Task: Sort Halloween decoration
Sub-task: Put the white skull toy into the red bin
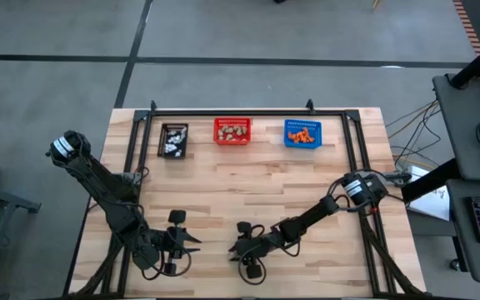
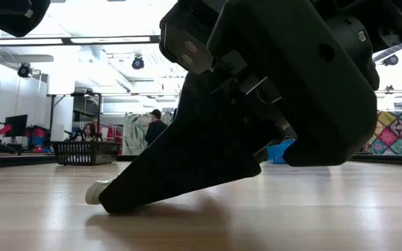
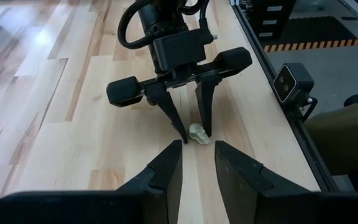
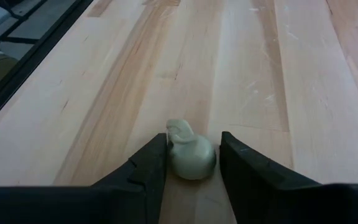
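The right gripper (image 4: 191, 163) is at the pick-up step, its part-open fingers straddling a beige-grey trinket (image 4: 190, 154) on the worktop (image 4: 260, 68) near its front edge, not yet clamped; next they need to close, then lift

From overhead you look straight down on the whole worktop (image 1: 248, 192) and both arms. Your low camera sits at worktop height, facing level into the room, with the right claw (image 2: 110, 199) filling it close up. Each wrist camera looks forward past its own fingers. The left wrist view faces the right claw (image 3: 192, 134), sharing the pale trinket (image 4: 190, 155) with the right wrist view.
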Robot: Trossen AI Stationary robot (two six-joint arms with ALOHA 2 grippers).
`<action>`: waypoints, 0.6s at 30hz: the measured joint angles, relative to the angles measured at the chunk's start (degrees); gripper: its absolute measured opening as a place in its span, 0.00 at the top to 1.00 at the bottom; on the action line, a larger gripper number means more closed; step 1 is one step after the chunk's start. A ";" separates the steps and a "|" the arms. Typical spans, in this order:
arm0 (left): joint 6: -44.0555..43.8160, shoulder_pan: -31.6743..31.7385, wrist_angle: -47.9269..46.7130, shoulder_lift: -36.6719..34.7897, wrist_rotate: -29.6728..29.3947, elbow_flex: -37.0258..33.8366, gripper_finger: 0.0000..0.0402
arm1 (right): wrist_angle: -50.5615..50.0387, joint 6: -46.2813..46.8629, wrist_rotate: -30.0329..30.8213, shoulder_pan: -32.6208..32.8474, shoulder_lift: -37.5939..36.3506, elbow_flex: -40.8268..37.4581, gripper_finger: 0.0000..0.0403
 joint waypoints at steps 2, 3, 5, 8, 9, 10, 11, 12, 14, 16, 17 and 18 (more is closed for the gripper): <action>0.00 0.00 0.00 0.00 0.01 0.00 0.81 | -0.02 -0.03 0.00 0.00 0.00 0.00 0.67; 0.02 0.00 0.00 0.00 0.01 0.00 0.81 | -0.02 -0.02 -0.02 0.00 0.00 0.00 0.68; 0.02 0.00 0.00 0.00 0.01 0.00 0.81 | -0.02 -0.01 -0.02 0.00 0.00 0.00 0.69; 0.02 0.00 0.00 0.00 0.01 0.00 0.81 | -0.02 -0.02 -0.02 0.00 0.00 0.00 0.71; 0.02 0.00 0.00 0.00 0.01 0.00 0.81 | -0.02 -0.03 -0.02 -0.02 0.00 0.00 0.72; 0.02 0.00 0.00 0.00 0.01 0.00 0.81 | -0.02 -0.01 -0.03 -0.02 0.00 0.00 0.72; 0.02 0.00 0.00 0.00 0.01 0.00 0.81 | -0.02 -0.02 -0.04 -0.02 0.00 0.00 0.73; 0.02 0.00 0.00 0.00 0.01 0.00 0.81 | -0.02 -0.01 -0.04 -0.03 0.00 0.00 0.73; 0.03 -0.02 0.00 0.00 0.01 0.00 0.81 | -0.02 -0.01 -0.04 -0.04 0.00 0.00 0.74; 0.29 -0.02 0.00 0.00 0.01 0.00 0.81 | -0.02 -0.01 -0.04 -0.03 0.00 0.00 0.75; 0.44 -0.02 0.00 0.00 0.01 0.00 0.81 | 0.00 -0.01 -0.04 -0.02 0.00 0.00 0.75; 0.55 -0.02 0.00 0.00 0.01 0.00 0.81 | -0.02 -0.01 -0.04 -0.03 0.00 0.00 0.75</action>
